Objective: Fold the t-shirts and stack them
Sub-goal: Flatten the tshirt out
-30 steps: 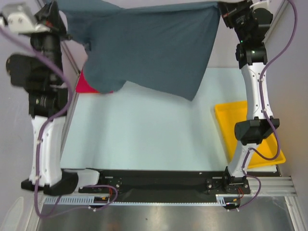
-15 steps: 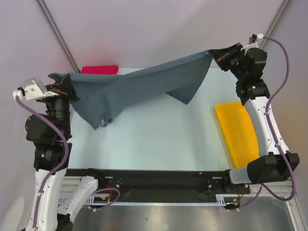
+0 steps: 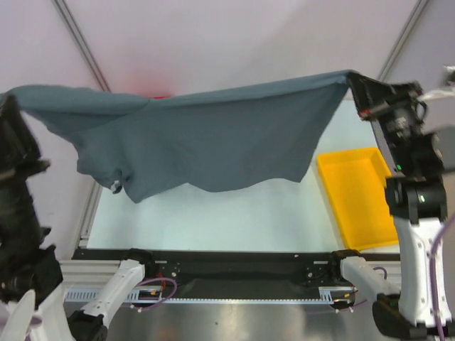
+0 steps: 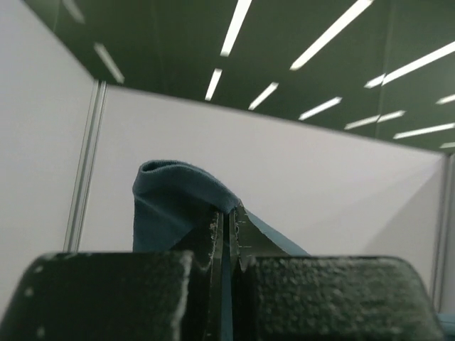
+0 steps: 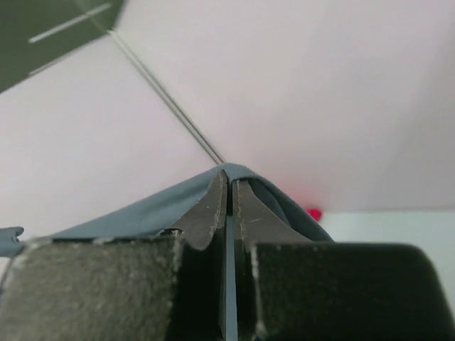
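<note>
Left claw (image 4: 229, 213): clenched on a bunched corner of the grey t-shirt (image 3: 213, 135). Cloth humps up just above the tips and runs off to the claw's right. Jaws pressed together, nothing but fabric between them.

Span between the claws: the shirt's upper edge is pulled nearly straight from one claw to the other. The body hangs below as an open sheet, lower hem wavy and seemingly clear of the table (image 3: 234, 213). A sleeve dangles low, nearer the left claw. Half a second ago this shirt sagged in a twisted fold, the claws closer together. Now both are drawn wide apart, and the twist is gone.

Behind the span, somewhat nearer the left claw: a thin sliver of the red t-shirt (image 3: 160, 96) peeps over the grey edge at the table's far side. Whether it is folded cannot be told from here.

Right claw (image 5: 231, 186): also clenched, pinching the opposite corner of the grey shirt, cloth wrapping over both tips. Below this claw sits the yellow tray (image 3: 355, 199), not touched by the hem.

Reading: the shirt is shaken out and spread in the air, so folding proper has not begun. The next move likely calls for lowering both claws together to lay it flat. The risk is the loose hem crumpling underneath or drifting over the tray.
</note>
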Tool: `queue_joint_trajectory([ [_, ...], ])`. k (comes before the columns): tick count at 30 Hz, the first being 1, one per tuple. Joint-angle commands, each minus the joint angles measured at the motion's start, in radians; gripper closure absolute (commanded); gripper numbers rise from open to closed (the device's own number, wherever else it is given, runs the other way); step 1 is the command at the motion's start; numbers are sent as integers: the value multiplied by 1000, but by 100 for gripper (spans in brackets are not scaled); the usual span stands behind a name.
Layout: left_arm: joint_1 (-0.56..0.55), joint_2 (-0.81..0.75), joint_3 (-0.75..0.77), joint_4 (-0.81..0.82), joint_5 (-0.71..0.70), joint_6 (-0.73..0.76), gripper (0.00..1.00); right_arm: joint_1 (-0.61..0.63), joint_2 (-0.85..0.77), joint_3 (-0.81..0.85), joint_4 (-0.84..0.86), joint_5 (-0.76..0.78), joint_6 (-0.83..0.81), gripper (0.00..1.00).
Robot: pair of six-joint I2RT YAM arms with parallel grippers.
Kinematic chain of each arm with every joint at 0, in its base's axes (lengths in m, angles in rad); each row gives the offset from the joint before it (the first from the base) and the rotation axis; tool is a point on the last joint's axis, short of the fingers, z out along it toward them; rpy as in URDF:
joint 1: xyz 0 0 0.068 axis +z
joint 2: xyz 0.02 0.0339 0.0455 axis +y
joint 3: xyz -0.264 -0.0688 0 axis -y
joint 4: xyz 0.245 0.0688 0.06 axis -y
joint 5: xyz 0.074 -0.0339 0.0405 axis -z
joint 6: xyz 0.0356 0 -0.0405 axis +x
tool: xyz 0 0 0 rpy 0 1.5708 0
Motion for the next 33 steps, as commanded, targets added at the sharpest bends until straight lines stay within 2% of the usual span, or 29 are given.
queue_joint_trajectory([
  [1,11,-66,-31,160,85,4,100,-2,-98,-32,87,78,-75,100],
  [4,9,-67,-32,194,124,-14,100,-2,-143,-60,99,101,-82,100],
  [8,11,-10,-30,230,135,-13,100,-2,-100,-52,153,123,-81,100],
  [14,9,186,-39,264,85,49,100,3,84,-81,242,120,-61,100],
  [21,9,481,-131,301,31,176,99,24,374,-150,345,74,-38,100],
  [27,38,746,-220,434,-35,234,100,42,665,-155,441,48,-22,100],
  [29,66,830,-242,510,-18,237,100,44,801,-132,481,40,-24,100],
  [33,78,1068,-210,585,-52,227,100,30,1026,15,474,-31,-18,100],
])
